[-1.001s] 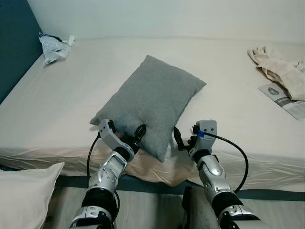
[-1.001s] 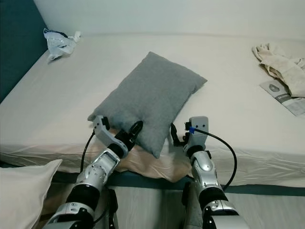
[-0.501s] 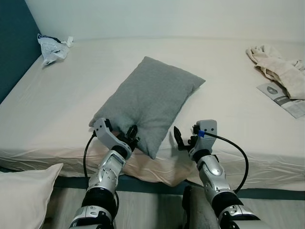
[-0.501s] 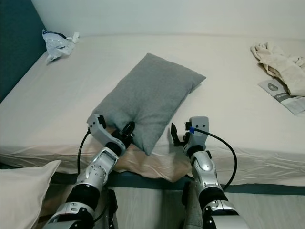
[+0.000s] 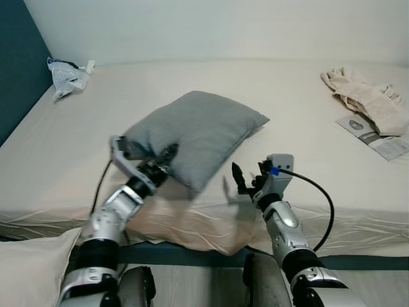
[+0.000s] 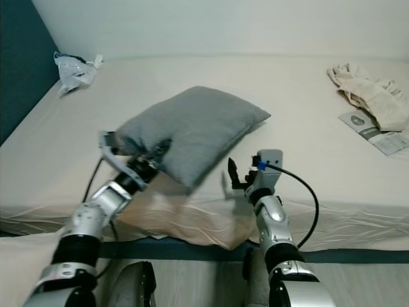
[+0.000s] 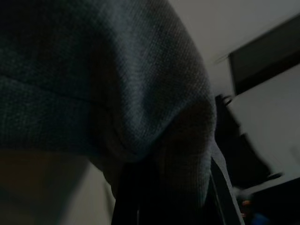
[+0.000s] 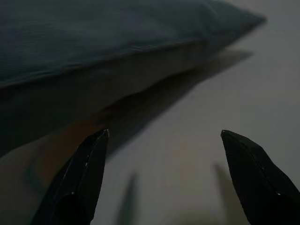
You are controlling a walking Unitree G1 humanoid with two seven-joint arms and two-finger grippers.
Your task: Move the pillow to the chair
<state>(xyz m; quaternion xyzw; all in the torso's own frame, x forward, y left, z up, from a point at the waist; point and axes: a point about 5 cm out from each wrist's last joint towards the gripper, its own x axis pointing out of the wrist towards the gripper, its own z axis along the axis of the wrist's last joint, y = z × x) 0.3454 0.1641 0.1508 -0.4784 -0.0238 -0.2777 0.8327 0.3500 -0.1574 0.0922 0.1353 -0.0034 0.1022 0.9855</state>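
A grey pillow (image 5: 195, 137) is raised at its near end above the cream bed (image 5: 300, 109), its far corner still low by the sheet. My left gripper (image 5: 163, 160) is shut on the pillow's near left corner and holds it up. In the left wrist view the grey fabric (image 7: 108, 79) bunches between the dark fingers. My right gripper (image 5: 248, 182) is open just right of the pillow's near edge, holding nothing. In the right wrist view its two black fingertips (image 8: 86, 176) stand wide apart, with the pillow's underside (image 8: 93, 42) ahead.
A crumpled white bag (image 5: 66, 72) lies at the bed's far left corner by the dark teal wall. Beige cloth (image 5: 364, 96) and a leaflet (image 5: 377, 135) lie at the far right. A white pillow (image 5: 29, 272) sits low at the left, beside the bed.
My left gripper has closed on the pillow's near corner and lifted it up and to the left. The pillow's near end has risen off the bed. The right gripper stayed open.
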